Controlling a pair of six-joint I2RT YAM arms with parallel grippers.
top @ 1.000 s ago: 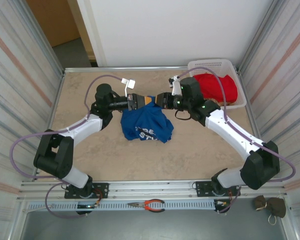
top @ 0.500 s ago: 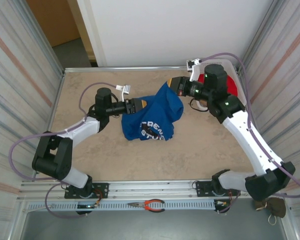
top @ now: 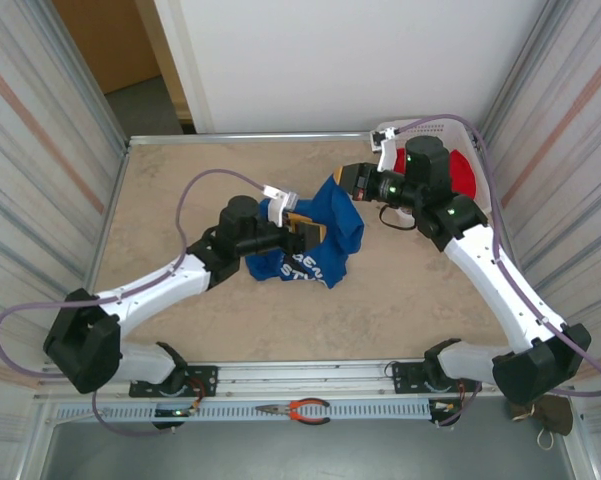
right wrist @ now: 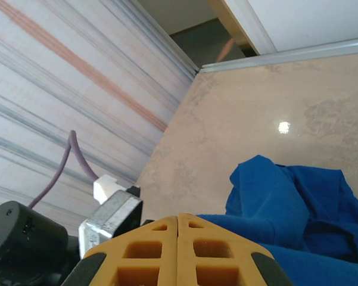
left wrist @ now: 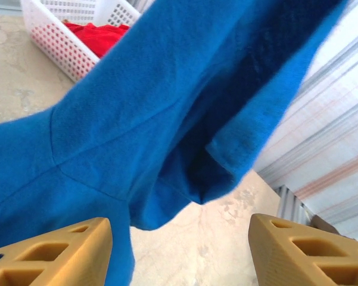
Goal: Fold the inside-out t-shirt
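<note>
T-shirt (top: 336,214) edge hangs clamped in right pincer (top: 348,182); left pincer (top: 306,233) gapes empty.

A beige stone-patterned table (top: 160,200) sat between striped, curtain-like walls (top: 40,130). A white panel (top: 330,60) stood behind, beside a wooden door (top: 105,40).

Beige stone-look table (top: 180,200): blue t-shirt (top: 342,228) bunched up mid-table, white basket (top: 483,185) in the far right corner.

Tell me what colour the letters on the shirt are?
White letters on the blue shirt. The top view shows them best.
</note>
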